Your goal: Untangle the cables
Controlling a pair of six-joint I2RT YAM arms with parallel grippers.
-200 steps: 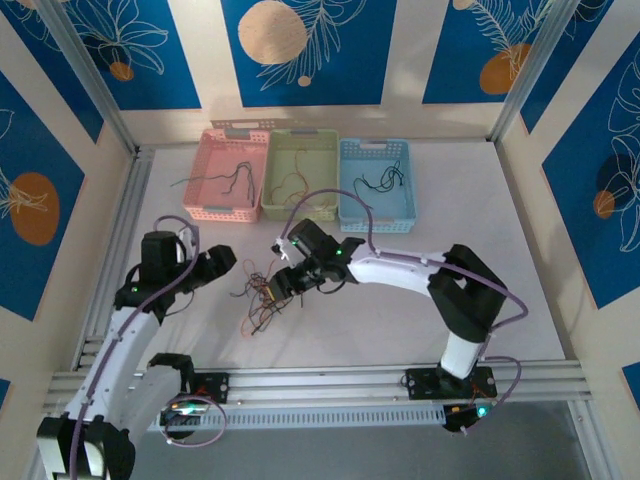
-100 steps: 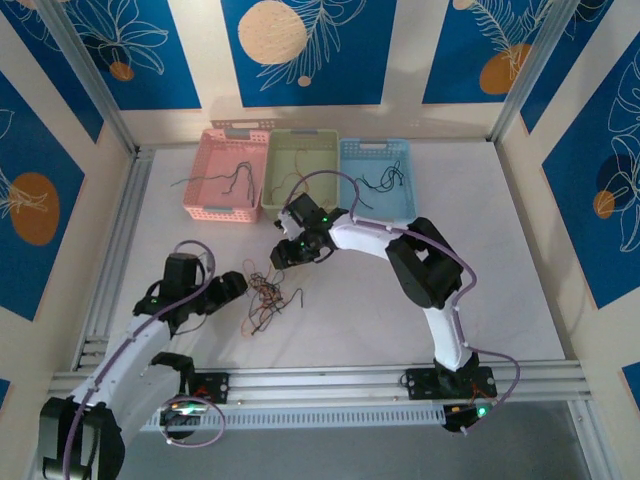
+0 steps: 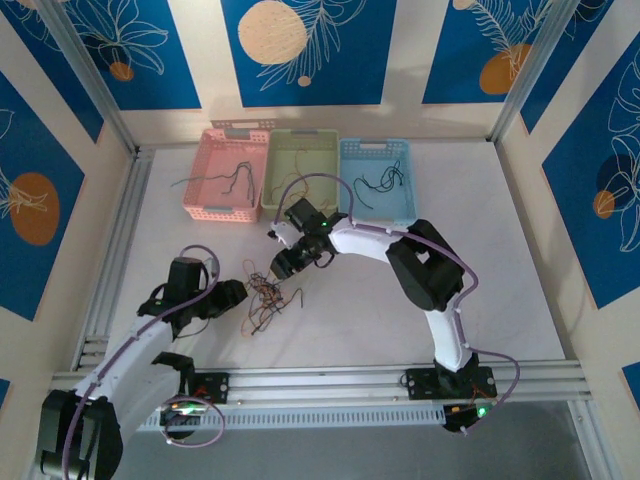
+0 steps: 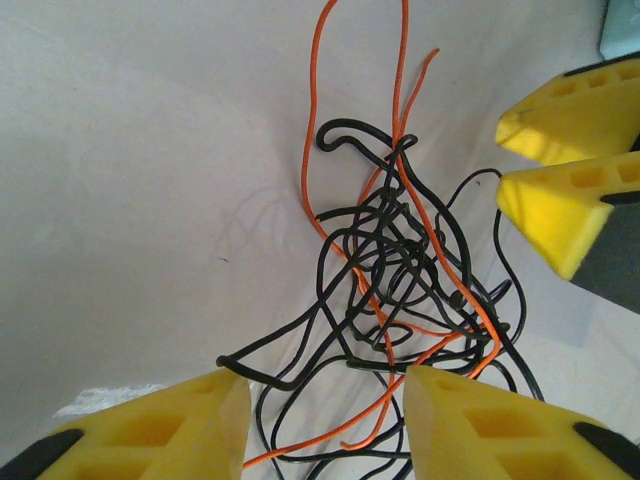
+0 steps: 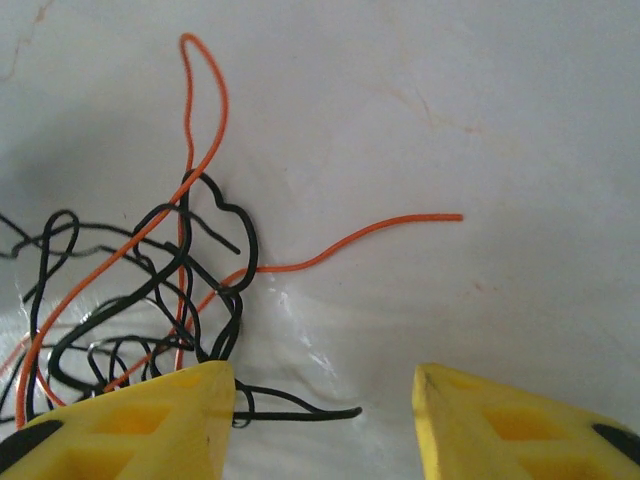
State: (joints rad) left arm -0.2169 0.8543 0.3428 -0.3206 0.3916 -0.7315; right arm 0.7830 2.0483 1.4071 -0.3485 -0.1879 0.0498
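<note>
Tangle of cables (image 3: 268, 298) on the smooth white table (image 3: 480, 290), near its middle, between my two grippers. Strands are thin, round and limp, bent into loose loops and hooks. Two colours are clear at close range: black and orange-red. The loops overlap too densely for a strand count.

On my left gripper (image 4: 325, 425) are two yellow wedge-shaped fingers (image 4: 150, 435) with moulded triangular pockets. The jaws stand apart, released. Black and orange loops of the knot lie on the table in the gap, and nothing is pinched. The two yellow tips of my right gripper (image 5: 325, 415) sit just beyond the knot's far side.

The right jaws are spread too, grasping nothing. One black strand end lies partway across the gap. One orange tail (image 5: 360, 240) runs free to the right of the knot.

At the far edge are three perforated plastic baskets side by side: pink basket (image 3: 205, 165), green basket (image 3: 300, 140), blue basket (image 3: 400, 185). Each holds a few loose wires.
</note>
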